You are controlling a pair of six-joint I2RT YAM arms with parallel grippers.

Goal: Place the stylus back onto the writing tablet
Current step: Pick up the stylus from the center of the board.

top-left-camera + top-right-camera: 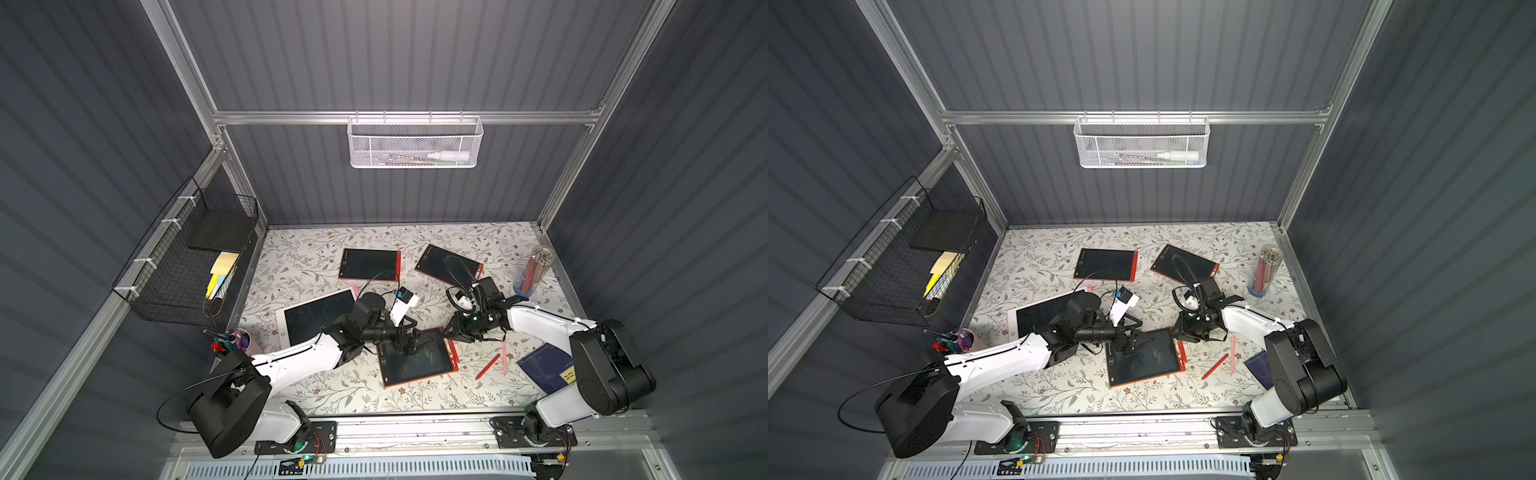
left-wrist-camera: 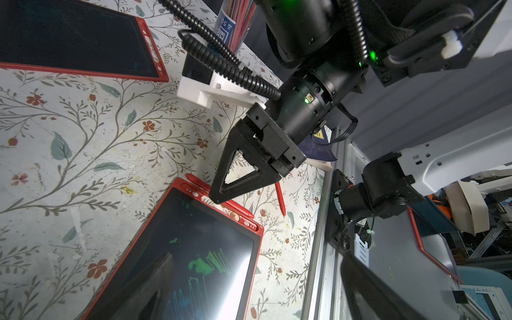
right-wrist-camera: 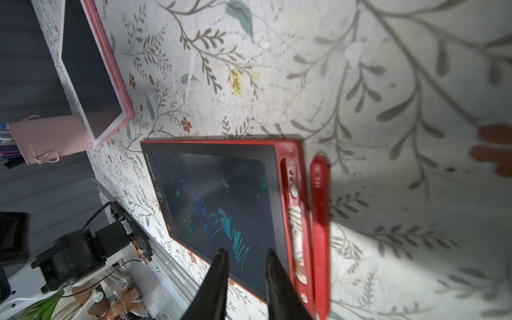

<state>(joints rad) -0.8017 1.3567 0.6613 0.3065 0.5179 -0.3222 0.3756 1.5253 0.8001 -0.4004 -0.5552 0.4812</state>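
The red writing tablet (image 1: 415, 361) (image 3: 216, 199), with green and blue scribbles on its dark screen, lies near the middle of the table. A red stylus (image 3: 320, 221) (image 2: 235, 205) lies on the cloth along the tablet's slotted edge, outside the slot. My right gripper (image 3: 246, 252) (image 1: 446, 332) hovers over that edge, its jaws a little apart with nothing between them. My left gripper (image 2: 256, 257) (image 1: 415, 343) is over the screen, wide open and empty.
A second red stylus (image 1: 488, 366) and a pink one (image 1: 504, 357) lie to the right, next to a blue notebook (image 1: 544, 370). Two red tablets (image 1: 370, 264) sit at the back, a pink tablet (image 1: 320, 316) at left. A marker cup (image 1: 235, 338) and a pencil tub (image 1: 534, 270) stand at the sides.
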